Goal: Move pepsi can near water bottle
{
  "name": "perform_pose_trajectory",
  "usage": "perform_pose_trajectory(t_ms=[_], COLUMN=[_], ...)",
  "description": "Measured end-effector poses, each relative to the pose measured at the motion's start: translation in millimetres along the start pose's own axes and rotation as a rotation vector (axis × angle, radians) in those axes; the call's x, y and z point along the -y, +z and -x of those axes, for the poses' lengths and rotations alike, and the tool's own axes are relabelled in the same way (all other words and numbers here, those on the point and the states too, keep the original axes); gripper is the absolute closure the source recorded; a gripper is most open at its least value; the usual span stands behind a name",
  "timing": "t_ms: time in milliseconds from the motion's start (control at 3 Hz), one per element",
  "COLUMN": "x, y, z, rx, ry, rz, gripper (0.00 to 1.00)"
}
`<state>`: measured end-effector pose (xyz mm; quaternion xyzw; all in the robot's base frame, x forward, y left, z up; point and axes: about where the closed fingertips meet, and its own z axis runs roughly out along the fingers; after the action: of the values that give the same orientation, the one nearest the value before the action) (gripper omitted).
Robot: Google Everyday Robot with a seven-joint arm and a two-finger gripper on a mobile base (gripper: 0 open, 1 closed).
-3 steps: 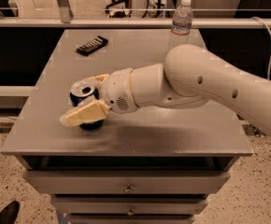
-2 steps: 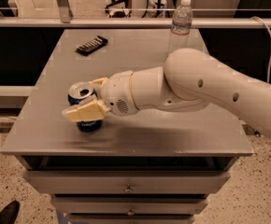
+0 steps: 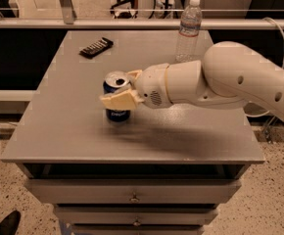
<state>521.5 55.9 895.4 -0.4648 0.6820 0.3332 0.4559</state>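
The pepsi can (image 3: pixel 114 83) is dark blue with a silver top and stands upright, held a little left of the table's middle. My gripper (image 3: pixel 124 88) reaches in from the right and its cream fingers (image 3: pixel 118 100) are closed around the can's upper half. The water bottle (image 3: pixel 188 30) is clear with a white cap and stands upright at the table's back edge, right of centre, well behind and to the right of the can.
A flat black rectangular object (image 3: pixel 96 47) lies at the back left of the grey table (image 3: pixel 59 131). Drawers (image 3: pixel 134 197) sit under the front edge. A railing and a white cable (image 3: pixel 279 33) run behind the table.
My gripper has carried the pepsi can to the right and slightly back, from the table's front left towards the middle. The bottle and the black object have not moved.
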Motion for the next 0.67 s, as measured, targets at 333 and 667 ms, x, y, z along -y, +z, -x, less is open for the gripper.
perform_pose_trajectory(t_ms=[333, 667], x=[52.2, 80.3], y=[-51.5, -81.1], z=[6.7, 15.5], rx=[-0.023, -0.023], ry=[-0.036, -0.057], rz=[-0.119, -0.19], gripper=[1.0, 1.0])
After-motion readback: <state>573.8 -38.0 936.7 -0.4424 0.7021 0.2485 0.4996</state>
